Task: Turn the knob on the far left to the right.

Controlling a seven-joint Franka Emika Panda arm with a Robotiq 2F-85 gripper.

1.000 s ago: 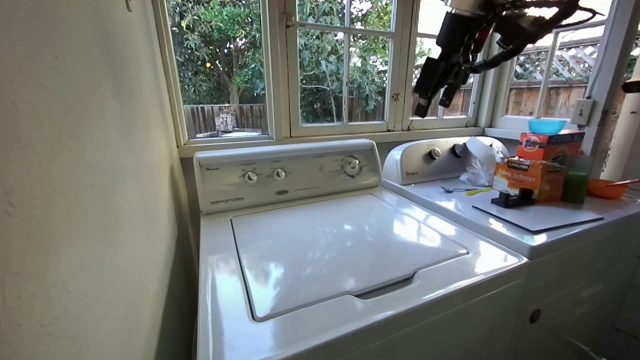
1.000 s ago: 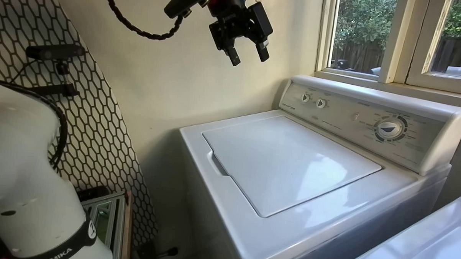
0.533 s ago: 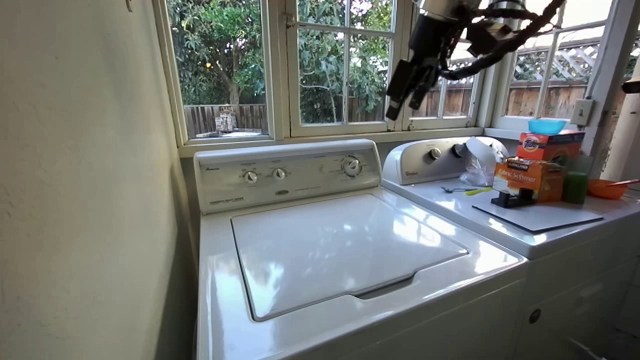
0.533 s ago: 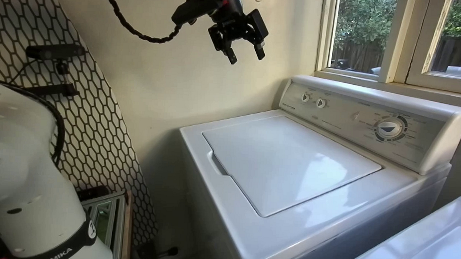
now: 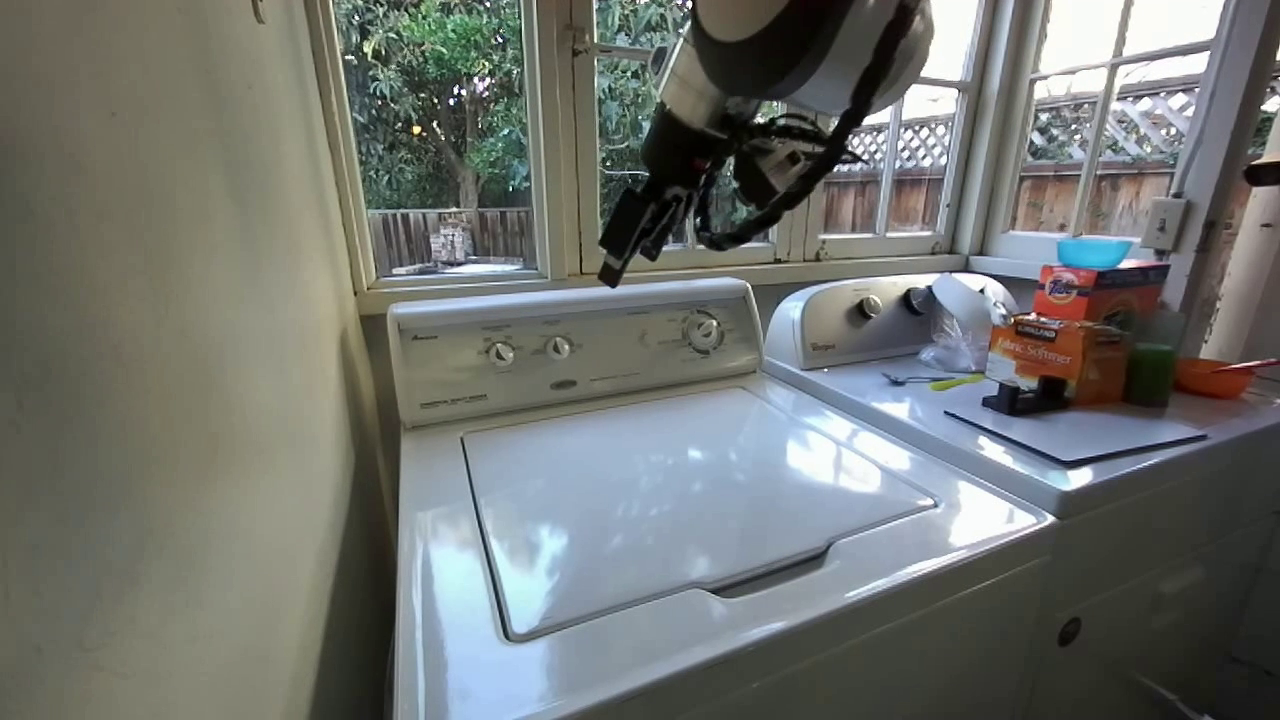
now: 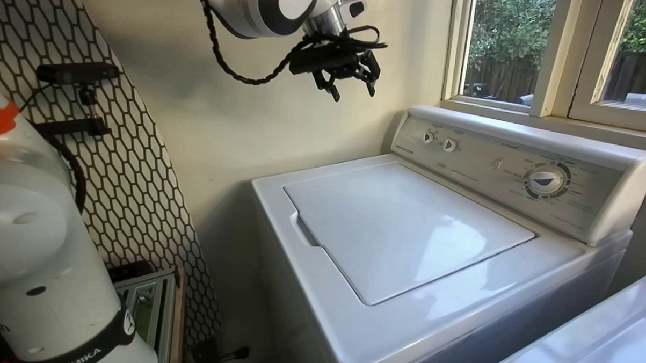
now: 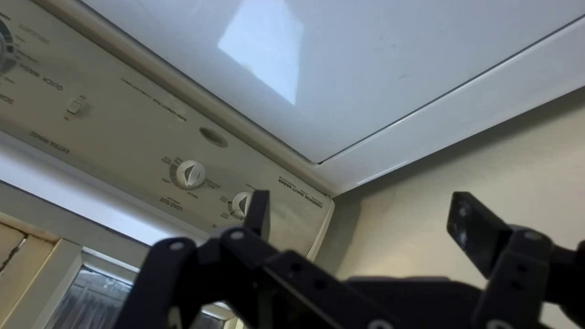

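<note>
The far-left knob (image 5: 501,354) is a small round silver-grey dial on the white washer's back panel, seen in both exterior views (image 6: 427,137). In the wrist view the knob (image 7: 239,203) is partly hidden behind a fingertip. Its twin knob (image 5: 558,347) sits beside it, and the larger timer dial (image 5: 703,331) is at the panel's other end. My gripper (image 5: 632,260) is open and empty in the air, above the level of the panel and apart from it. It also shows in an exterior view (image 6: 354,94) and, with fingers wide apart, in the wrist view (image 7: 358,205).
The washer lid (image 6: 407,227) is shut. A wall (image 5: 190,400) stands close on the knob's side of the washer. A window (image 5: 690,150) is behind the panel. A second machine (image 5: 900,340) beside the washer holds boxes (image 5: 1055,355), an orange bowl (image 5: 1210,378) and a utensil.
The gripper has moved over the washer towards the panel's left part and has come lower. The forearm has come into view in both exterior views. The gripper stays open, and the knobs look unchanged.
</note>
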